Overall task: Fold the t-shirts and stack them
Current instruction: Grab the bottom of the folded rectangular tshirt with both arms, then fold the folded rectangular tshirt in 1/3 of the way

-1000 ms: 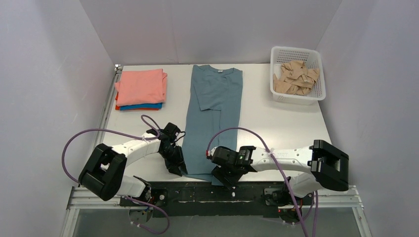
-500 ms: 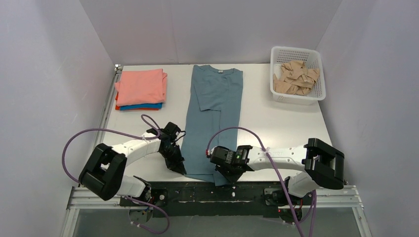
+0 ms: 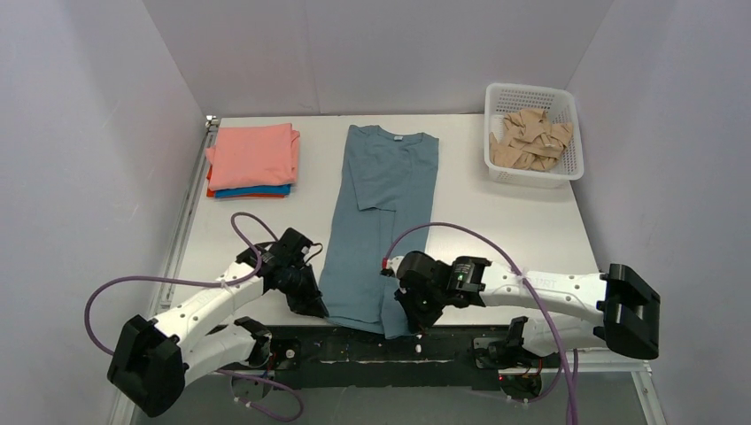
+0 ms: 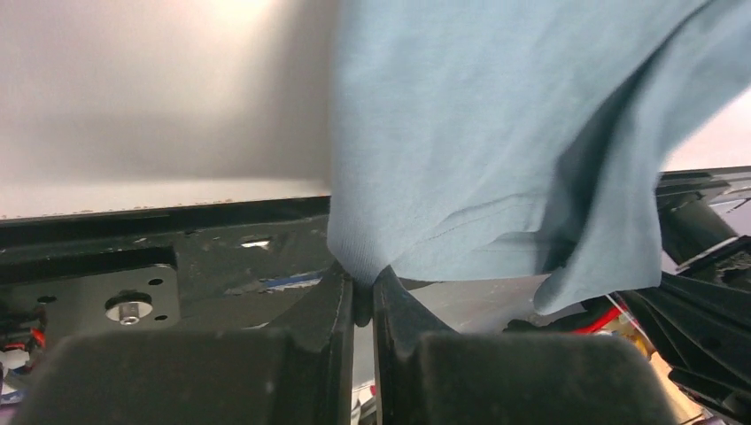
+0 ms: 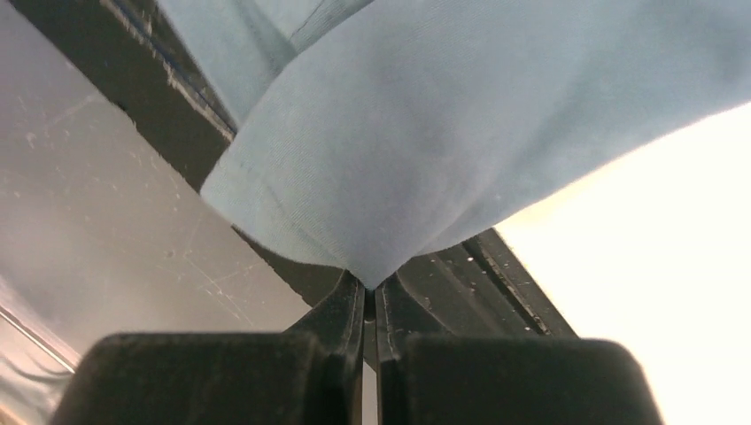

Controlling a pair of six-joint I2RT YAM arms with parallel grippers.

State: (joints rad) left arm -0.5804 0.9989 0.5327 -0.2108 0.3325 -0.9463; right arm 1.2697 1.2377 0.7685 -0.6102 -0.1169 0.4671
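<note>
The white table (image 3: 505, 221) carries the grey-blue t-shirt (image 3: 381, 221), soft cotton, long and narrow down the middle, its hem over the near edge. The folded stack (image 3: 254, 159) sits near the far-left corner. My left claw (image 4: 359, 285) and right claw (image 5: 370, 290) each pinch 1 hem corner, probably to fold it.

The grey-blue t-shirt (image 3: 381, 221) is matt knit cloth, the basket (image 3: 531, 178) white plastic.

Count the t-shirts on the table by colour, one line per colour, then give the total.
grey-blue shirt: 1
pink shirt: 1
bright blue shirt: 1
orange-red shirt: 1
Total: 4
</note>
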